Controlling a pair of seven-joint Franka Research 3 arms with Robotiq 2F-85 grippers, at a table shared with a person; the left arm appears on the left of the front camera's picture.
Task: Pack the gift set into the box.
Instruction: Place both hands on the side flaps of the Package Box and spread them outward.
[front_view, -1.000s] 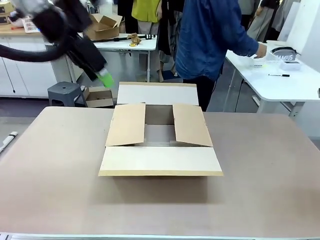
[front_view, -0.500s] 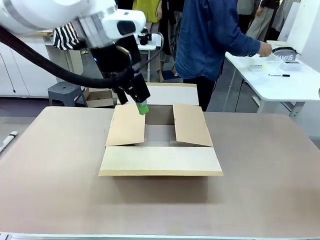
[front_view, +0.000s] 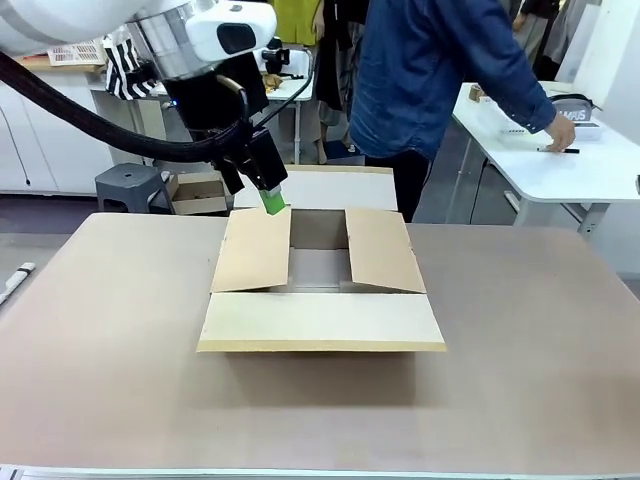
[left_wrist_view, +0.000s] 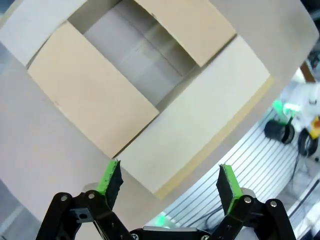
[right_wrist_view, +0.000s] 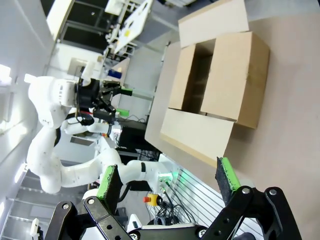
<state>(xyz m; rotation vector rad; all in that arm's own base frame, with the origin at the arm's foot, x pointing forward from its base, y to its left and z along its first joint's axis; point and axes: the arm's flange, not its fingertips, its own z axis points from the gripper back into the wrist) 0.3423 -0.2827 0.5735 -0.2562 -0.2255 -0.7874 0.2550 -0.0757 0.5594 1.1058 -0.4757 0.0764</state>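
The box (front_view: 320, 322) stands at the middle of the table with its two white flaps folded out, its two brown ones folded in and its inside bare. My left gripper (front_view: 272, 200) hovers over its far left corner, open and empty; the left wrist view looks down on the box (left_wrist_view: 95, 95) between the spread green pads (left_wrist_view: 110, 177). The gift set's pale basket (front_view: 510, 122) and grey pouch (front_view: 577, 108) sit on the white side table at the right, under the person's hand (front_view: 556, 128). My right gripper (right_wrist_view: 168, 181) is open and empty, well away from the box (right_wrist_view: 235, 75); it is out of the front view.
A black pen (front_view: 558, 150) lies on the white side table (front_view: 570, 175). The person in a blue top (front_view: 430, 70) stands behind the box's far right. A small brown carton (front_view: 198, 192) and a grey stool (front_view: 130, 185) sit on the floor at the far left.
My left arm swung from the upper left to above the box's far left corner, then drew back slightly. The person's hand moved nearer along the side table, towards the pen.
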